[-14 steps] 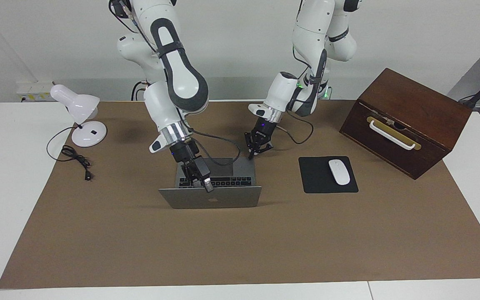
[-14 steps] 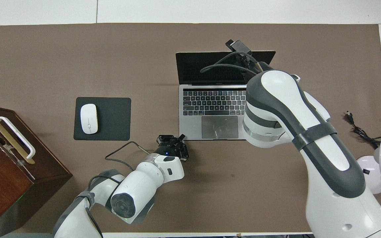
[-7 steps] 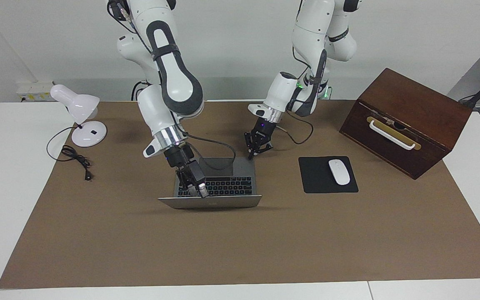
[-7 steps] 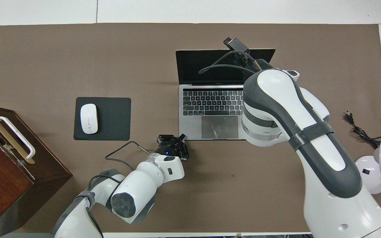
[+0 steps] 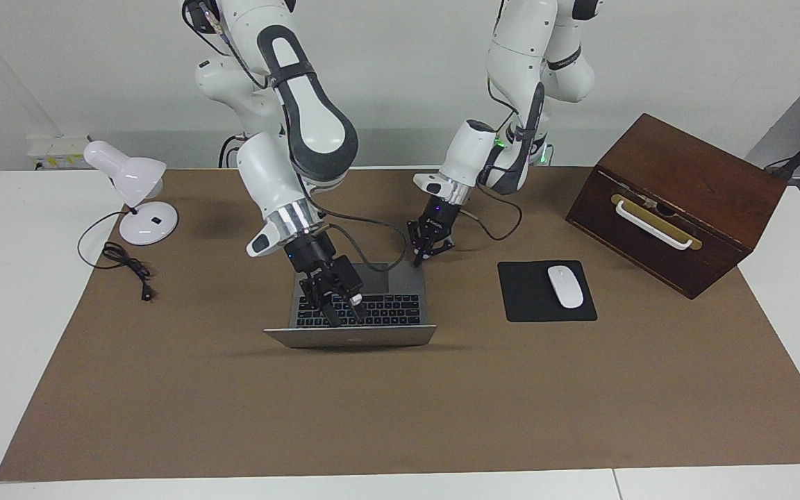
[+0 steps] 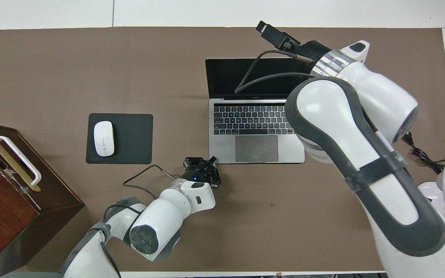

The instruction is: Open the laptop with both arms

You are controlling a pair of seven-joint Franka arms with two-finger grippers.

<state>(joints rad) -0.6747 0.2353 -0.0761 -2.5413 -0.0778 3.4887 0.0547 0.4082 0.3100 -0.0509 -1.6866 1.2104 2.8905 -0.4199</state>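
Since half a second ago the right tool (image 5: 341, 305) has moved away from the laptop's (image 5: 362, 305) lid edge and lifted clear; it is now hanging above the keyboard at centre frame in the facing view, its fingers parted and holding nothing. In the overhead view the same right tool (image 6: 272, 34) is showing at the upper middle, over the lid's top edge, with the wrist swung out toward the upper right. The lid is lying at the same wide tilt as half a second ago, screen dark.

The left tool (image 5: 428, 246) has not moved: it is sitting low at the laptop's corner nearest the robots, toward the left arm's end; its fingers are closed.

The laptop is sitting mid-table on the brown mat (image 5: 400, 403), with broad bare mat filling the lower half of the facing view. A black mouse pad (image 5: 532, 305) carrying a white mouse (image 5: 565, 286) is lying right of centre, well apart from the laptop. A dark wooden box (image 5: 678, 201) with a white handle is standing at the right edge; a glossy white desk lamp (image 5: 132, 191) is standing at the left.
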